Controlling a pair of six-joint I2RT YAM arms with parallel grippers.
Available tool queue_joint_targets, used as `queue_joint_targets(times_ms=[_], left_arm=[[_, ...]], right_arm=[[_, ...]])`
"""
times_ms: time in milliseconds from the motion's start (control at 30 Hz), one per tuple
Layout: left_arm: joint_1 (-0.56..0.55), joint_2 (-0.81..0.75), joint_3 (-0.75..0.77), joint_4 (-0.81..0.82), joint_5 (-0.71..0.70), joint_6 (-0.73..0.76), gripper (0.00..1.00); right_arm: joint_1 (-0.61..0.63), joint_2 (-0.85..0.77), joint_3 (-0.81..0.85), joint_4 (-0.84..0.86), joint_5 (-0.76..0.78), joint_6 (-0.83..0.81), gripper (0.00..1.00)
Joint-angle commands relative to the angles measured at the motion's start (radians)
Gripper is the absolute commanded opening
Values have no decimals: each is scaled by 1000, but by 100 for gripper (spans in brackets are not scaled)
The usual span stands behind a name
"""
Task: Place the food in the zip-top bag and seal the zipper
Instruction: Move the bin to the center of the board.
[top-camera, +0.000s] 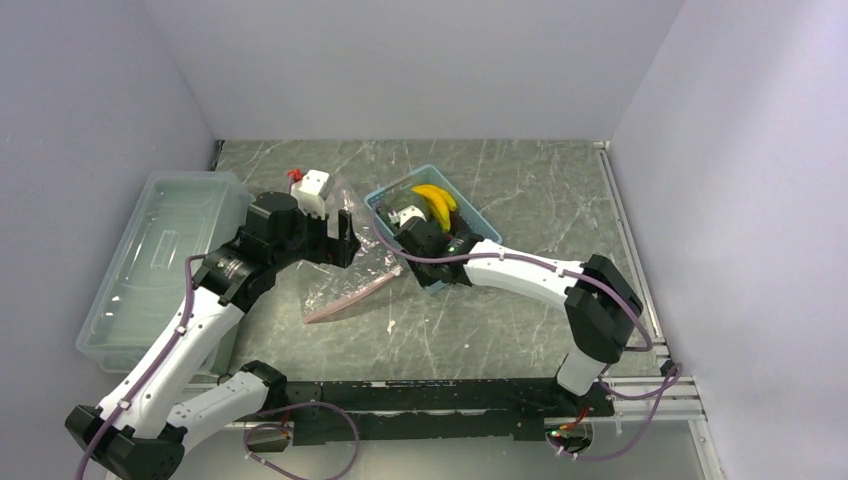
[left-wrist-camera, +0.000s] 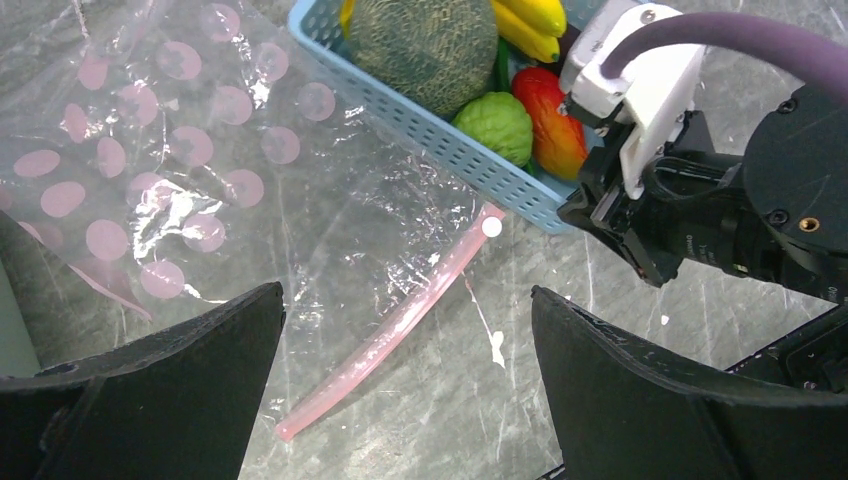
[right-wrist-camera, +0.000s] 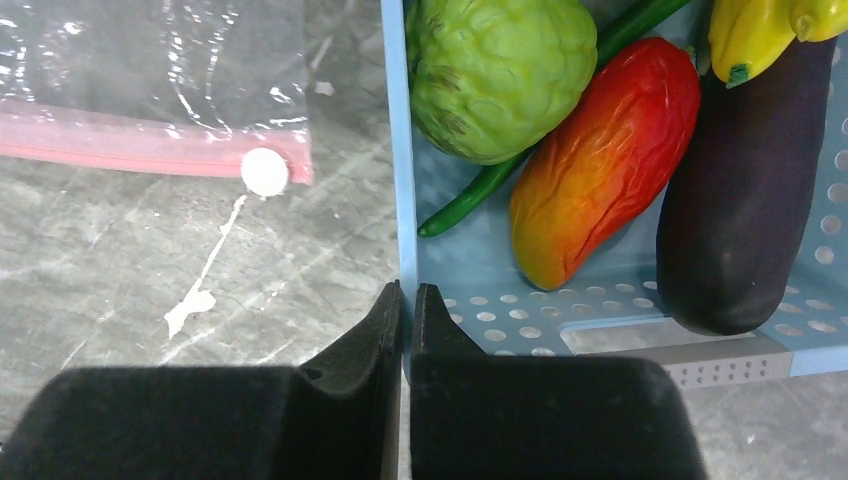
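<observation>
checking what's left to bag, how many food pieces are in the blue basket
7, all in the basket: melon, bumpy green fruit, red-orange fruit, eggplant, bean, banana bunch, another yellow piece. More may hide underneath.

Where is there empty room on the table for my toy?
Bare table lies right of the basket, and behind the basket and bag. Another patch sits between the bag and the black rail. Crowded middle: bag, basket, left gripper, right gripper.

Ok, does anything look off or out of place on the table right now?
Yes: the right jaws are pinched on the wall of the light-blue basket, not on any food. The zip-top bag lies crumpled, its pink zipper bowed rather than straight.
</observation>
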Motion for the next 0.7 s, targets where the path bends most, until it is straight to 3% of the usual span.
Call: queue_joint_targets(times_ms=[0,667], left_arm=[[-3,-24,3,14,9,4,99],[-3,-30,3,14,18,5,99]], right_arm=[[-11,-73,-27,-56,116,103,0],[-141,-289,-201,-98,191,311,0]])
